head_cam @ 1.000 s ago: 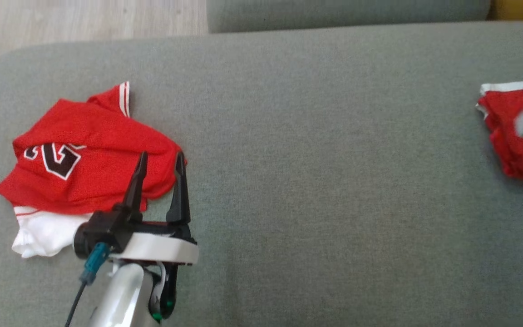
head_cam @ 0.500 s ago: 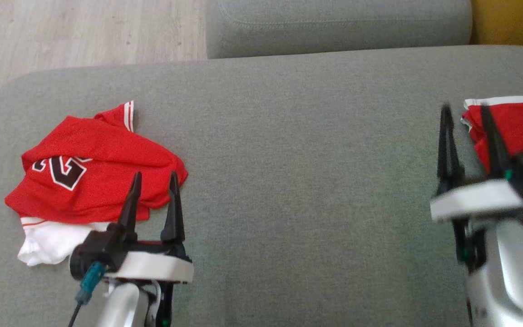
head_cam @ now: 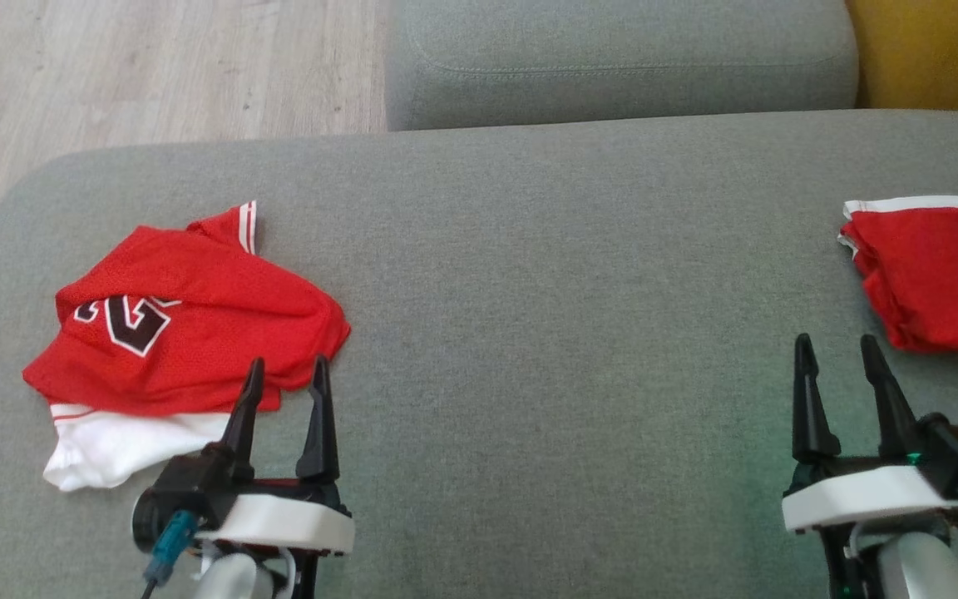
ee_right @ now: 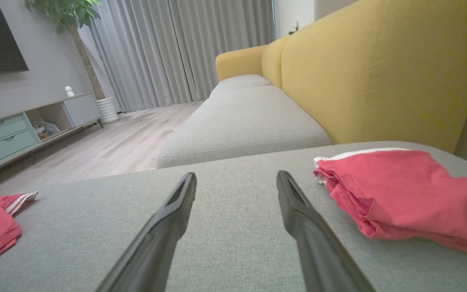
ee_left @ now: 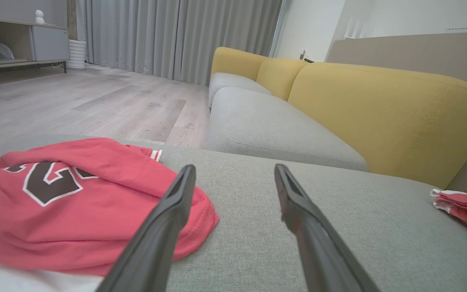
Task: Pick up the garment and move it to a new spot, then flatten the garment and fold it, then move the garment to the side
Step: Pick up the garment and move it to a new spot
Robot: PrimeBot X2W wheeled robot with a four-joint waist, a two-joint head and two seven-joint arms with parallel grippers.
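Both your tools stand wide and empty over the grey seat point(head_cam: 570, 333).
Nearest you, the left tool point(head_cam: 288, 362) has its tips by the near edge of the crumpled red jersey point(head_cam: 188, 324), gripping nothing. The right tool point(head_cam: 834, 339) sits just short of the folded garment point(head_cam: 936, 274) at far right. Beyond lie another cushion point(head_cam: 620, 58) and the wood floor point(head_cam: 155, 75).
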